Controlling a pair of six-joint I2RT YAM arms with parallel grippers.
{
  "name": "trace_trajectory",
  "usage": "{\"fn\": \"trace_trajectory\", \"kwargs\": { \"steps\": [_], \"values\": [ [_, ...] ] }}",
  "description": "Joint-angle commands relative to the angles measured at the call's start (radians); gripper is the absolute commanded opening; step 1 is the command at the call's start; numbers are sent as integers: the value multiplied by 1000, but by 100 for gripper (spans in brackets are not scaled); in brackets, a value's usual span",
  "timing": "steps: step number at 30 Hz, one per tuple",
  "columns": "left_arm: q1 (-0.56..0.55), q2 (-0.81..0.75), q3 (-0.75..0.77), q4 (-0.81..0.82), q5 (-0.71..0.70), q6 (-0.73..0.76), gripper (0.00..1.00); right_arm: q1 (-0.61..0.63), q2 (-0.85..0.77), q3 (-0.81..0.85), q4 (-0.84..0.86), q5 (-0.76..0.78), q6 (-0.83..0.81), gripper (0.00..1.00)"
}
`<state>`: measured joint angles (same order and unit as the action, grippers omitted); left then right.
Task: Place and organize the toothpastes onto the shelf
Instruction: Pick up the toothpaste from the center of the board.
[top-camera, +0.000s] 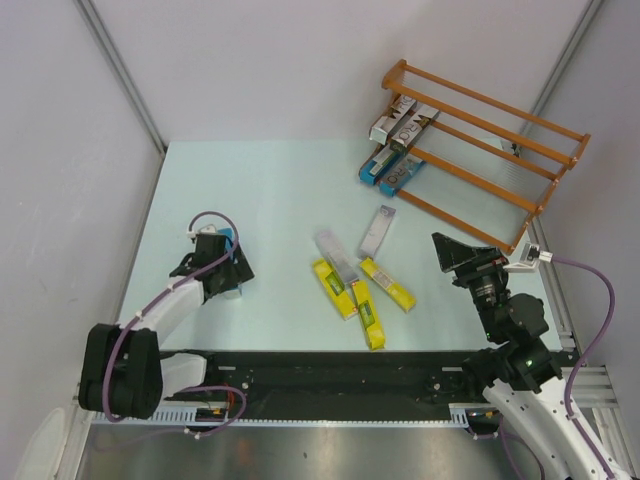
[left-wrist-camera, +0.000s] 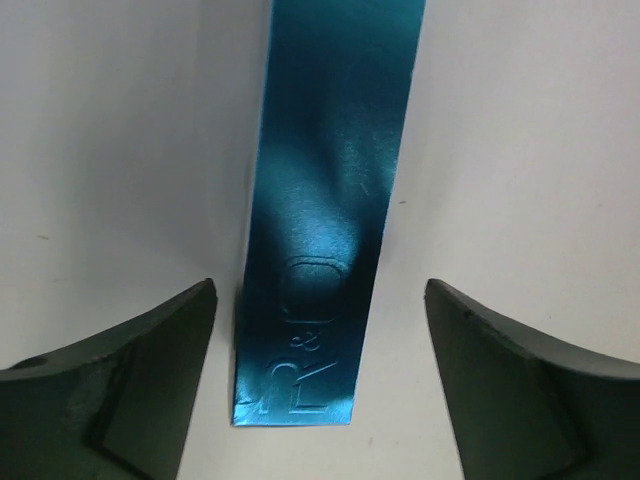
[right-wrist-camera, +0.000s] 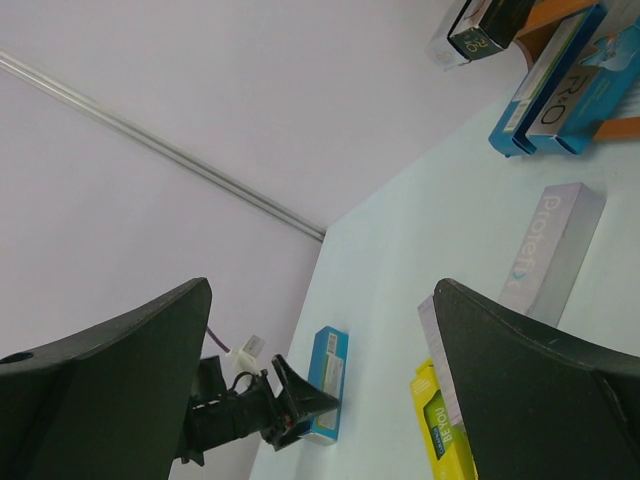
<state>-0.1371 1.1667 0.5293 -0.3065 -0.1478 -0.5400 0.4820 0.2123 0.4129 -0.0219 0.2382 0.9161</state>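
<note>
A blue toothpaste carton (left-wrist-camera: 320, 180) lies on the table between the fingers of my left gripper (left-wrist-camera: 320, 290), which is open, with a gap on each side. From above, this left gripper (top-camera: 226, 270) covers most of that blue carton (top-camera: 229, 241) at the left of the table. My right gripper (top-camera: 455, 252) hangs open and empty above the table's right side. Three yellow cartons (top-camera: 368, 312), a silver one (top-camera: 337, 255) and a lilac one (top-camera: 378, 230) lie mid-table. The orange-brown shelf (top-camera: 500, 105) at the far right holds silver (top-camera: 400, 120) and blue cartons (top-camera: 385, 165).
The shelf stands at an angle against the right wall panel. Grey wall panels close the table's left and far sides. A black rail (top-camera: 340, 370) with the arm bases runs along the near edge. The right wrist view shows the lilac carton (right-wrist-camera: 555, 250) and the left gripper (right-wrist-camera: 270, 410).
</note>
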Motion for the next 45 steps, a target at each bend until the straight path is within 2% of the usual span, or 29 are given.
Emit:
{"fn": "trace_trajectory", "kwargs": {
  "steps": [1, 3, 9, 10, 16, 22, 27, 32, 36, 38, 40, 45],
  "values": [
    [5, 45, -11, 105, 103, 20, 83, -3, 9, 38, 45, 0, 3, 100],
    [7, 44, -23, 124, 117, 15, 77, -3, 18, 38, 48, -4, 4, 100],
    [5, 10, -18, 110, 113, 29, 37, -3, 41, 38, 59, -11, 7, 100],
    [5, 7, -17, 107, 113, 31, 36, -3, 42, 38, 60, -14, 9, 100],
    [5, -58, -14, 101, 139, 37, 37, -5, 47, 38, 66, -20, 9, 100],
    [-5, -139, 29, 69, 266, 43, 38, -2, 55, 38, 69, -23, 10, 100],
    [-120, -130, 106, 83, 356, 34, 39, -3, 79, 38, 91, -54, 6, 100],
    [-281, -26, 224, 141, 511, 45, 39, -3, 149, 37, 172, -143, -13, 100],
    [-372, 54, 282, 303, 699, 15, 40, -3, 220, 38, 250, -227, -32, 100],
    [-407, 108, 296, 418, 854, -47, 40, -5, 243, 38, 307, -295, -40, 100],
    [-442, 129, 296, 587, 924, -131, 40, -5, 280, 38, 365, -336, -51, 100],
    [-513, 172, 336, 785, 1037, -219, 41, -5, 332, 38, 434, -421, -51, 100]
  ]
}}
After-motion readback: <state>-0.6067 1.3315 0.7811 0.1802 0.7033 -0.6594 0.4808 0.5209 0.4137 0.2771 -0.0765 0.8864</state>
